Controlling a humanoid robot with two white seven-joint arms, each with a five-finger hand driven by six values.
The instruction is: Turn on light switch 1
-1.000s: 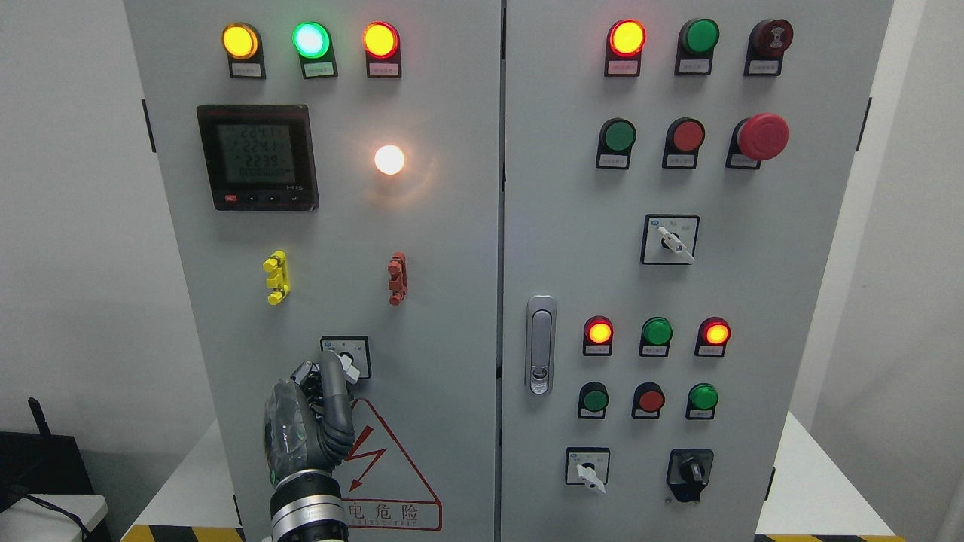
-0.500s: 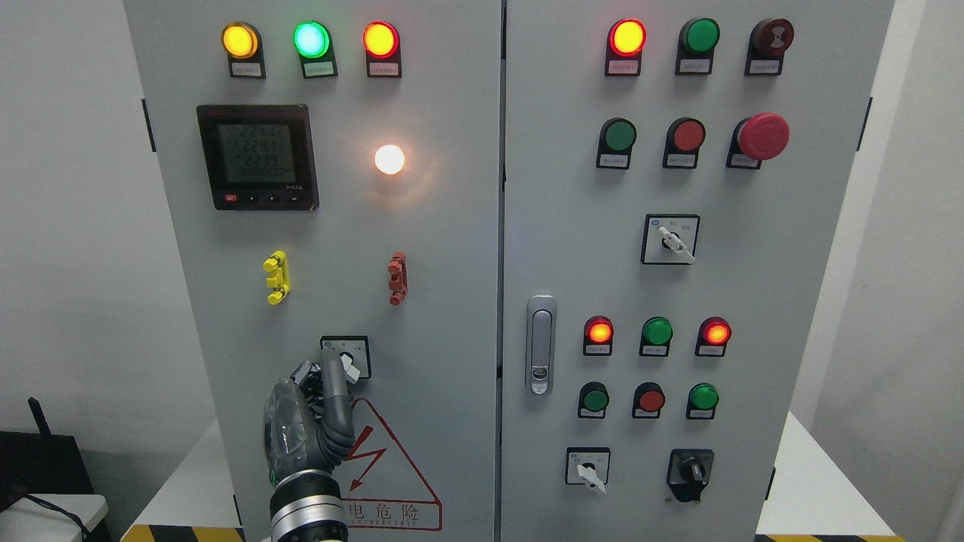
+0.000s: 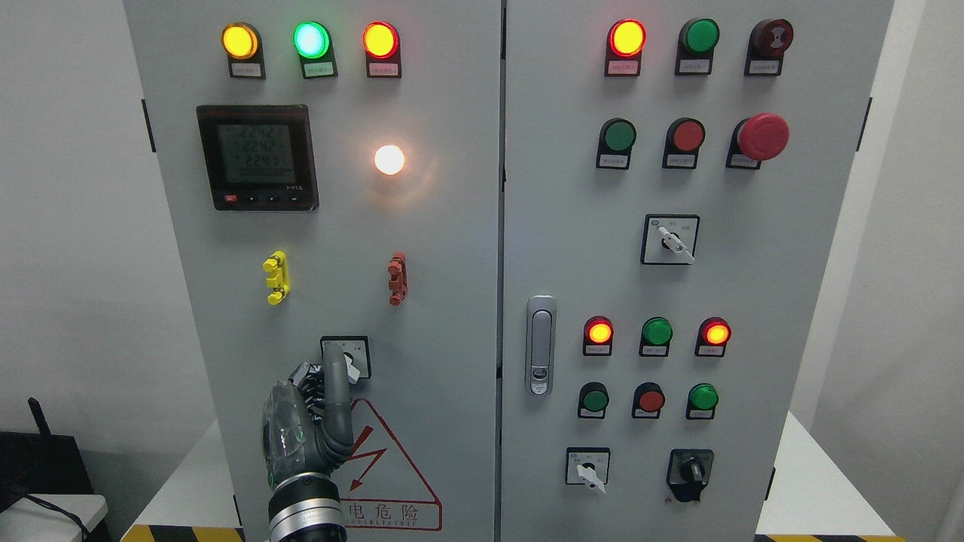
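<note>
Fingers (image 3: 334, 369) of the left hand (image 3: 305, 421) reach up at the lower left of the frame, one grey finger extended against the white knob of the rotary selector switch (image 3: 346, 356) — the rest curled beside it, holding nothing. Above the switch sit a yellow clip (image 3: 276, 277) and a red clip (image 3: 397, 278) — higher still, a white lamp (image 3: 389, 159) glows beside the digital meter (image 3: 257, 156) on the grey cabinet door (image 3: 437, 301).

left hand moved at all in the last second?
Yes, slightly. The left robot hand crept up the panel: its raised finger now covers more of the rotary switch plate, and the wrist sits about where it was against the warning triangle.
</note>
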